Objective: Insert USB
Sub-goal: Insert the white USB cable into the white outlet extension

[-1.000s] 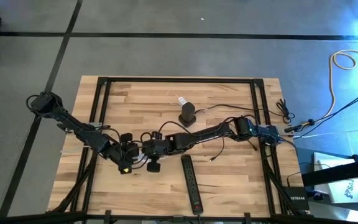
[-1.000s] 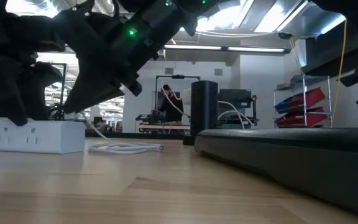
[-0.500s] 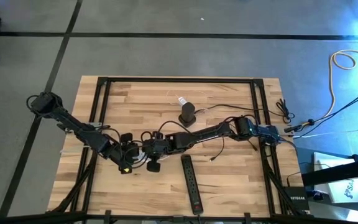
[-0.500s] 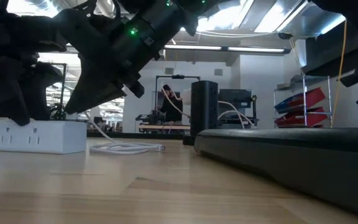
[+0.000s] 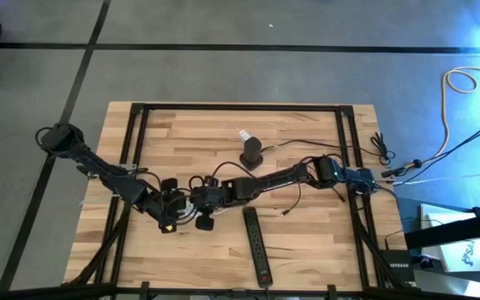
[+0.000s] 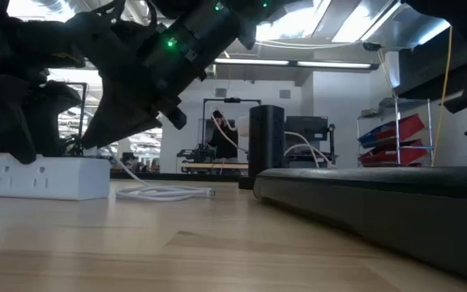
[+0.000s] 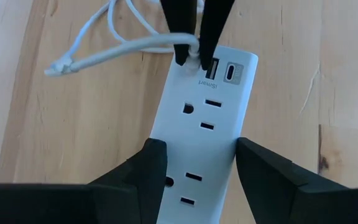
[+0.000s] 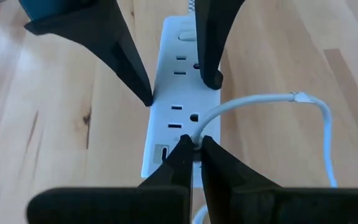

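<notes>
No visible shift: wooden table, office shelving behind.

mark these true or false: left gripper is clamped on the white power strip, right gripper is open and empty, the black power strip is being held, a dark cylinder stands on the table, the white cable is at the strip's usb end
1. The left gripper is clamped on the white power strip. True: its fingers sit against both long sides.
2. The right gripper is open and empty. False: it is shut on the white cable at its plug.
3. The black power strip is being held. False: it lies free on the table, apart from both grippers.
4. A dark cylinder stands on the table. True.
5. The white cable is at the strip's USB end. True: the plug sits at the USB ports.
</notes>
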`<state>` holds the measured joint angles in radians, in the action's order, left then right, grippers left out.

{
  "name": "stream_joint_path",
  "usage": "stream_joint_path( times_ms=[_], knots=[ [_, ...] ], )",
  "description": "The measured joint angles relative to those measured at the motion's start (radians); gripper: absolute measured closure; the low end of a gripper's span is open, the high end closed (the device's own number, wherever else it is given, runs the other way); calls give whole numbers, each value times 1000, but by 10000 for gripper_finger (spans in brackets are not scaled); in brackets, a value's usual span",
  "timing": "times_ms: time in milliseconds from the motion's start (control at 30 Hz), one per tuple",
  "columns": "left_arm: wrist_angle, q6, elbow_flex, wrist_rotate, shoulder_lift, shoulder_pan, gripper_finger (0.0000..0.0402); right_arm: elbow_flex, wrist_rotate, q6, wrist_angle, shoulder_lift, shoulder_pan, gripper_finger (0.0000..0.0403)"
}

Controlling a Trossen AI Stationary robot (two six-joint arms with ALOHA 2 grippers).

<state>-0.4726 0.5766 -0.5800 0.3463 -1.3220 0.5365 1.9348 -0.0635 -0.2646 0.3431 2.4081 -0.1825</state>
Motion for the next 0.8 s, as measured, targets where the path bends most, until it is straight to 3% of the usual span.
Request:
stream_joint_path(
  times_ms=[233,367,467,667,800],
  knots=[
    [16,2,1,7,-1,-2,231,5,-37,8,79,-3,-16,403],
    [3,2,0,2,-1,-1,231,-3,-113,12,-19,1,-23,403],
    [-2,1,0,-4,1,0,231,-5,-100,37,-74,6,-22,403],
    [7,13,0,15,-2,3,231,7,-76,-24,72,-2,-7,403],
    [-7,10,0,13,-2,4,231,0,-101,14,-16,1,-16,403]
  ],
)
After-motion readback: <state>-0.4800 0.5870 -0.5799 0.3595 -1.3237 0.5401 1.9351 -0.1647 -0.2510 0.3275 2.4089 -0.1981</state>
